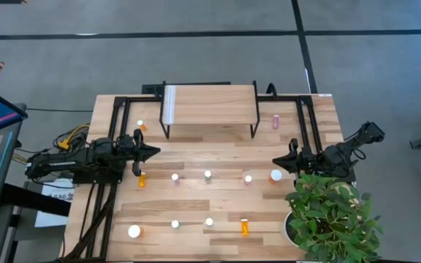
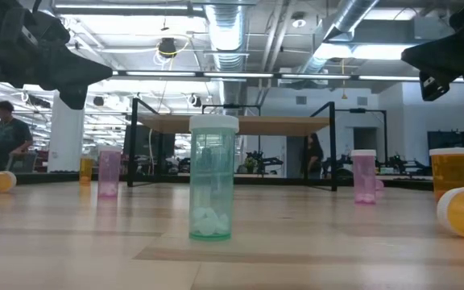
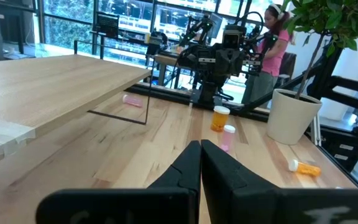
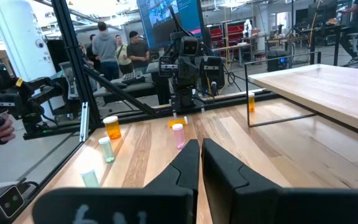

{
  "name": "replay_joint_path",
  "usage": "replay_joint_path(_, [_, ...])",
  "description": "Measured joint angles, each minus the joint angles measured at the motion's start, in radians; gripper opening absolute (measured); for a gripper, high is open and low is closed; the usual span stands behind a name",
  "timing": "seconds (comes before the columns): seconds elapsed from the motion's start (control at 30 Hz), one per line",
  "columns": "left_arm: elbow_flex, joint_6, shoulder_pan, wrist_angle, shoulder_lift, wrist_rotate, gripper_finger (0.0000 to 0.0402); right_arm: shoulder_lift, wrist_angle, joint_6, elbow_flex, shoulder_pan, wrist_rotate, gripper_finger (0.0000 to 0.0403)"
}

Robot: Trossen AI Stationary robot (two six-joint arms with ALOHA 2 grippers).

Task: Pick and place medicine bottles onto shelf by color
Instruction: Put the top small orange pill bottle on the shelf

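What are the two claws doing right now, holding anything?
Left gripper: shut, holding nothing, raised over the table's left side.
Right gripper: shut, holding nothing, raised over the table's right side.

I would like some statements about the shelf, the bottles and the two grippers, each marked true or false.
1. The shelf carries no bottle on its top. True.
2. The left gripper holds an orange bottle. False: its fingers are shut on nothing and it hovers over the table.
3. An orange bottle lies on its side near the front edge of the table. True.
4. The right gripper is wide open. False: it is shut and empty, beside the potted plant.
5. A pink bottle lies on the table to the right of the shelf. True.
6. All bottles stand upright. False: at least the orange bottle and the pink bottle lie down.
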Motion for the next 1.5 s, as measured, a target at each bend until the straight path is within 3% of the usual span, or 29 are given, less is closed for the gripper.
replay_joint_path(0.63, [0.0, 0.007, 0.0, 0.005, 0.0, -0.03, 0.0, 0.0, 0.0, 0.0, 0.0, 0.0, 0.0, 0.0044])
replay_joint_path(0.93, [0.003, -0.095, 0.0, 0.018, 0.0, -0.129, 0.0, 0.0, 0.0, 0.0, 0.0, 0.0, 0.0, 0.0044])
replay_joint_path(1.3, [0.069, -0.19, 0.0, -0.135, 0.001, -0.31, 0.0, 0.0, 0.0, 0.0, 0.0, 0.0, 0.0, 0.0044])
replay_joint_path(1.5, [0.156, -0.257, 0.014, -0.311, 0.001, -0.43, 0.0, 0.0, 0.0, 0.0, 0.0, 0.0, 0.0, 0.0044])
